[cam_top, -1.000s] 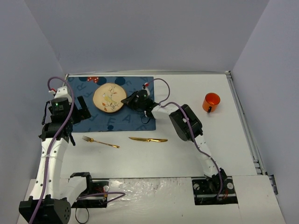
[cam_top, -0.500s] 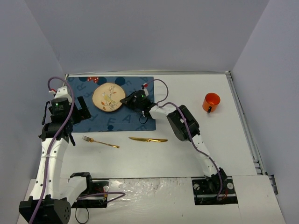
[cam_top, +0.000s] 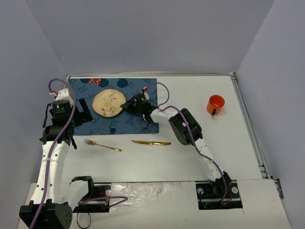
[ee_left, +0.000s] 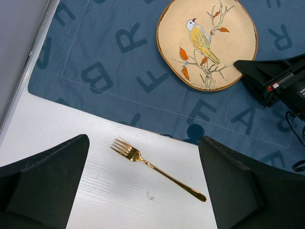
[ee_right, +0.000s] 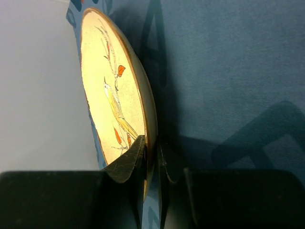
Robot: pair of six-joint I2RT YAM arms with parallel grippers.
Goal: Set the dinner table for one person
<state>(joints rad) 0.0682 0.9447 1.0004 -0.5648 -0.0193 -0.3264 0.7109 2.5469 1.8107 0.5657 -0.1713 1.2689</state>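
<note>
The worktop (cam_top: 228, 143) is seen as a large white surface with a thin metal rim, spread under both arms and under everything laid out. A dark blue lettered placemat (cam_top: 136, 125) is laid on its far left part. A cream plate (cam_top: 108, 102) painted with a bird on a branch is set on the far middle of the placemat.

The right fingers (ee_right: 126, 164) are closed narrowly on the plate's rim at its right edge, one finger above the rim and one below. They are held over the placemat rather than over bare worktop. Whether the rim is raised off the cloth cannot be told.

The left fingers (ee_left: 47, 176) are spread wide and hold nothing. They are held above the placemat's near left edge, and bare worktop is seen between them.

A gold fork (cam_top: 102, 144) lies on the worktop just in front of the placemat. A gold knife (cam_top: 151, 142) lies to the fork's right, in front of the placemat's near right corner. An orange mug (cam_top: 215, 104) stands on the worktop well to the right of the placemat.
</note>
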